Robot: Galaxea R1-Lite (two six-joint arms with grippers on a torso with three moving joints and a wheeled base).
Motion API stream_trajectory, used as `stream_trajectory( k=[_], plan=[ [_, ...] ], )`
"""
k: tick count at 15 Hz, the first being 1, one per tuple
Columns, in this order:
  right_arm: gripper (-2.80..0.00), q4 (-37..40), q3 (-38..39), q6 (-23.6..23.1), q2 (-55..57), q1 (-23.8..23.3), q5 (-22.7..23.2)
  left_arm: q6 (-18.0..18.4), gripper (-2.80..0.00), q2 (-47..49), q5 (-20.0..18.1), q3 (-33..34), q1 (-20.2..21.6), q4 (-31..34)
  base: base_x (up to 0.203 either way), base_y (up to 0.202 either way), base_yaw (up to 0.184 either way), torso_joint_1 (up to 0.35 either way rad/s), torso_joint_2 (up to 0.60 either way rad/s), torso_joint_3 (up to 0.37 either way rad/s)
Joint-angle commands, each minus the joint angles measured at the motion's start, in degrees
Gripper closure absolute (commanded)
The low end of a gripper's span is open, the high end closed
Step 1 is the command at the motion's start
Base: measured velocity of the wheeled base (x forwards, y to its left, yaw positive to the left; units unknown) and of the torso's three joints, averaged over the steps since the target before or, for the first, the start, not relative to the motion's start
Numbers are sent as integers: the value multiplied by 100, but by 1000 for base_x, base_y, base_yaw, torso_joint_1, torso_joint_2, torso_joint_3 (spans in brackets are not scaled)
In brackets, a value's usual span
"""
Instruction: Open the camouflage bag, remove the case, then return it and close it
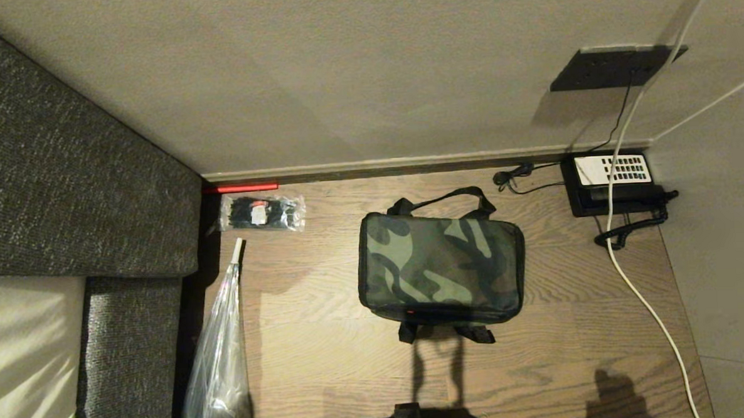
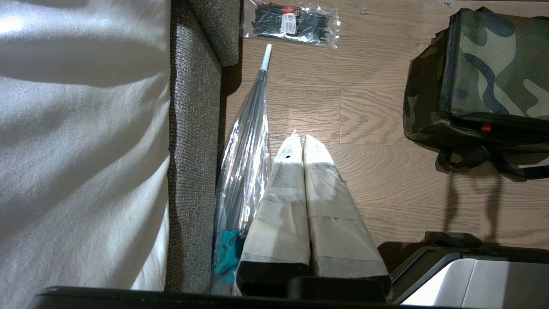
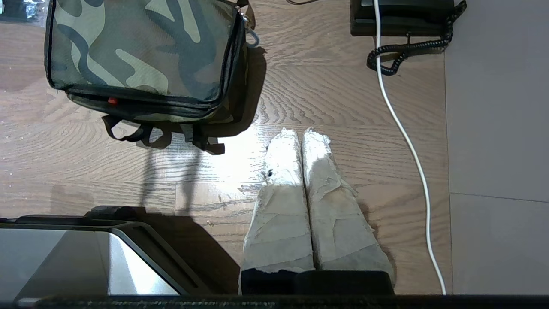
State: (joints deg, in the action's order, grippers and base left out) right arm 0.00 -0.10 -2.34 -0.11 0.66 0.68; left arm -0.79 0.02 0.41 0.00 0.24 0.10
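Observation:
The camouflage bag (image 1: 440,265) lies closed in the middle of the wooden floor (image 1: 327,336), its black strap handles spread at the far and near sides. A small red spot shows on its near edge. It also shows in the left wrist view, bag (image 2: 484,81), and in the right wrist view, bag (image 3: 141,51). The case is hidden. My left gripper (image 2: 302,139) hangs shut over bare floor, well to the left of the bag. My right gripper (image 3: 300,134) hangs shut over the floor near the bag's front right corner. Neither touches anything, and neither arm shows in the head view.
A black telephone (image 1: 612,183) with a coiled cord sits at the back right, and a white cable (image 1: 639,291) runs along the right. A clear packet of black ties (image 1: 262,212) lies at the back left. A folded clear umbrella (image 1: 221,354) leans beside the grey upholstered bed base (image 1: 127,345).

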Motion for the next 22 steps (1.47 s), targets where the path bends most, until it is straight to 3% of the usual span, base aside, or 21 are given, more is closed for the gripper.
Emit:
stream_trajectory(
  k=[1,8,22],
  plan=[
    [0,0,1,-3,-24,2,2,-9,0,-11,2,18,2,-1,0,0,0,0,0,0],
    [0,-8,1,-3,-24,-4,2,-35,0,-11,2,18,2,-1,0,0,0,0,0,11],
    [0,-1,1,-3,-24,1,2,-44,0,-11,2,18,2,-1,0,0,0,1,3,194]
  ],
)
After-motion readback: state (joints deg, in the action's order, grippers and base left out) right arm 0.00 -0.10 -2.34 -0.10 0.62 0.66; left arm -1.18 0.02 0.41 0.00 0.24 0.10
